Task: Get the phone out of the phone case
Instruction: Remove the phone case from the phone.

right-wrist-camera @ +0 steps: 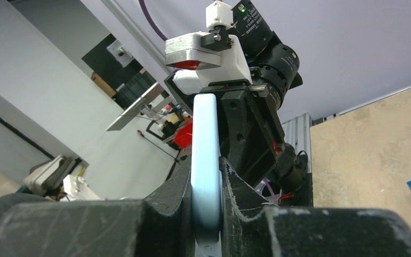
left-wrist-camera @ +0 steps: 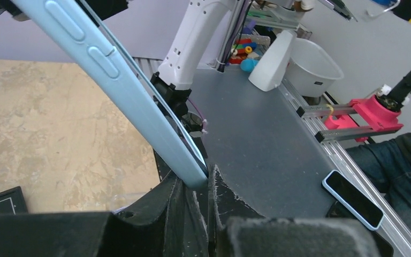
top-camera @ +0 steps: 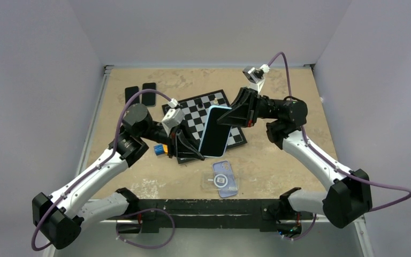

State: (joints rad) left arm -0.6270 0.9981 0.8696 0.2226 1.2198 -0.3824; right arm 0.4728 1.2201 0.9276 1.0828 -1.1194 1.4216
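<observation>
A light blue phone with a dark screen is held tilted in the air above the checkerboard, between both grippers. My left gripper is shut on its lower left corner; the left wrist view shows the phone's edge running down into the gripper. My right gripper is shut on its upper end; the right wrist view shows the phone's edge clamped in that gripper. A clear phone case with a white ring lies flat on the table, nearer than the phone and apart from it.
Two dark phones lie at the back left of the table. A blue block and an orange block sit by the left gripper. Another phone lies on the grey bench beyond the table.
</observation>
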